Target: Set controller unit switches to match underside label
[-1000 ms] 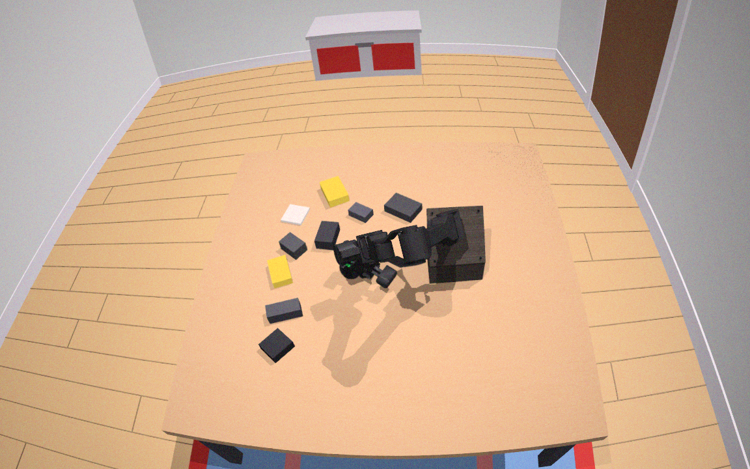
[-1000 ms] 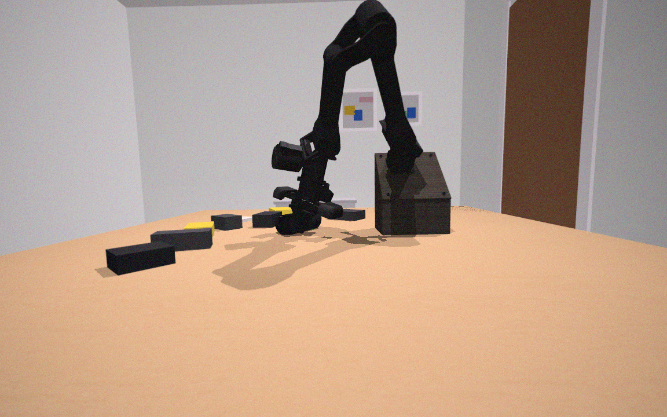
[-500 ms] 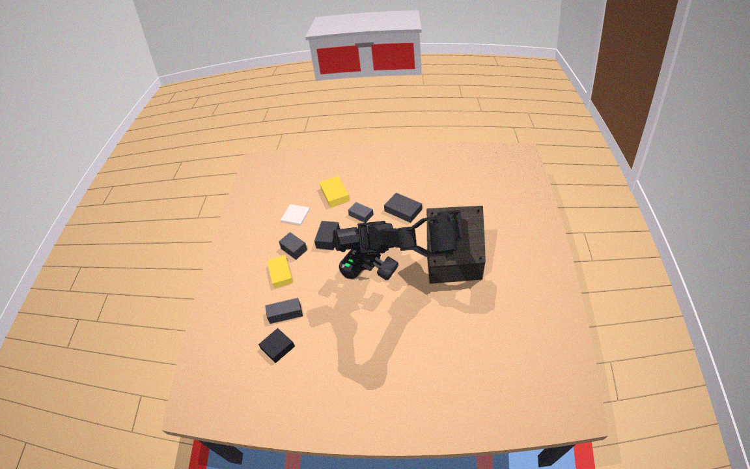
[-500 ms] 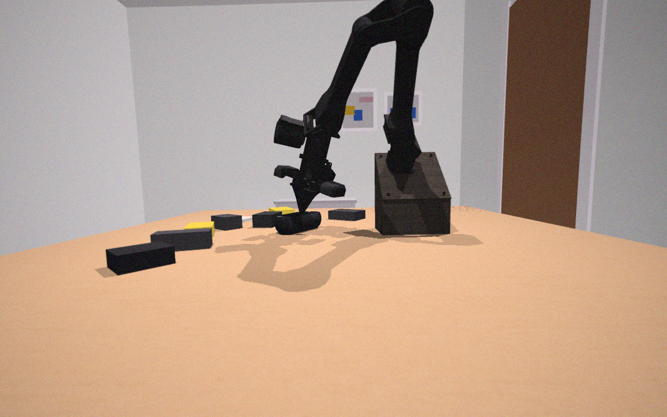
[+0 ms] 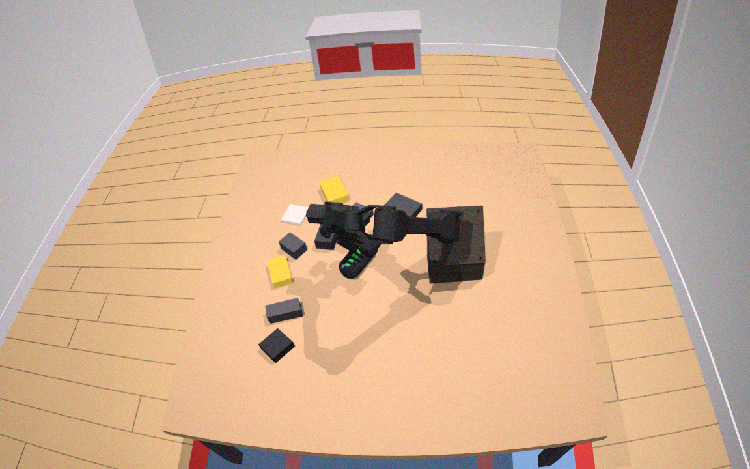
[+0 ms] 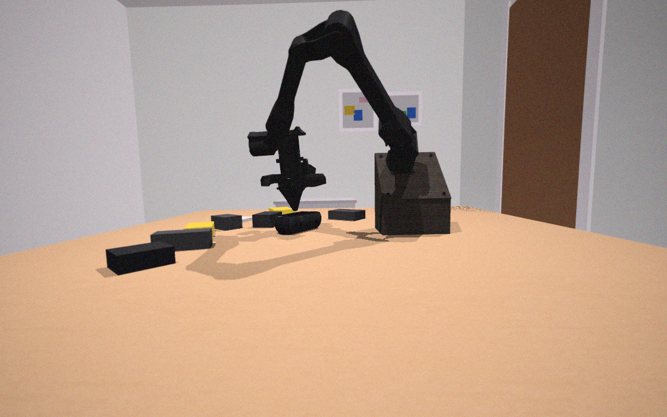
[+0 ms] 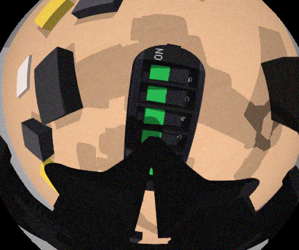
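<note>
Bench (image 5: 424, 379) (image 6: 336, 321) (image 7: 222, 135): smooth, matt, pale wood look. Arm's base box (image 5: 456, 271) (image 6: 415, 215), right: dark, streaky wood-like grain, matt. Controller unit (image 5: 349, 269) (image 6: 299, 223) (image 7: 131, 104): dark, smooth, plastic-looking. Near left block (image 5: 276, 344) (image 6: 140, 258): smooth, matt. Floor (image 5: 86, 245): wood-look planks.

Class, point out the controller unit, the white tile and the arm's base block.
Controller unit (image 7: 158, 53): wrist view, its ON-marked end.
White tile (image 5: 293, 214): top view, upper face.
Base block (image 6: 414, 215): exterior view, front side.
</note>
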Controlling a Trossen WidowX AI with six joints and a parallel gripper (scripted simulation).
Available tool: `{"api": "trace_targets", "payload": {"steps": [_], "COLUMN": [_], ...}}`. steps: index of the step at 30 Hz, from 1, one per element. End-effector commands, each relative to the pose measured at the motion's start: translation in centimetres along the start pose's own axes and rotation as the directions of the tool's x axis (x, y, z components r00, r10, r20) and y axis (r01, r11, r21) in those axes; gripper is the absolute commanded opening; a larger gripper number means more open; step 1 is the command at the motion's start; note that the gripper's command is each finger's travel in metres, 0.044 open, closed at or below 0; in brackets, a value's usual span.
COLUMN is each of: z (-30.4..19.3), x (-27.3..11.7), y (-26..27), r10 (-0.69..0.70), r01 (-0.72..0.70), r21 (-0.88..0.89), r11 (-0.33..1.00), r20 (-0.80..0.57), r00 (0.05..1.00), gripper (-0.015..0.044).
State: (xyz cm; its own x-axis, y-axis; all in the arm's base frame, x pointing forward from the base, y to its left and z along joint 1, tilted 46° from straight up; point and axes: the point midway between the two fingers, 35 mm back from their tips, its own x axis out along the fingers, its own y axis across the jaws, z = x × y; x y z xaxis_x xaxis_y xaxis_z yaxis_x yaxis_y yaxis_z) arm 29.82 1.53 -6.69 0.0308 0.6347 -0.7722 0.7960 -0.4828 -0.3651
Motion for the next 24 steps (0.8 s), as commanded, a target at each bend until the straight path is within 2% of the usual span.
{"api": "trace_targets", "payload": {"steps": [1,11,24], "z": [1.4,6.1,6.2], "x": [0.1,0.6,0.7], "y": [1.8,5.2,5.4], "r10": [-0.082,-0.299,-0.307], "r01": [0.082,0.298,0.306], "r21": [-0.007,-0.033,-0.027], "r11": [0.997,0.954,0.952], "r20": [-0.012,-0.129,-0.129], "r00": [0.997,0.945,0.943], "gripper": [0.0000,0.0000,0.0000]}}
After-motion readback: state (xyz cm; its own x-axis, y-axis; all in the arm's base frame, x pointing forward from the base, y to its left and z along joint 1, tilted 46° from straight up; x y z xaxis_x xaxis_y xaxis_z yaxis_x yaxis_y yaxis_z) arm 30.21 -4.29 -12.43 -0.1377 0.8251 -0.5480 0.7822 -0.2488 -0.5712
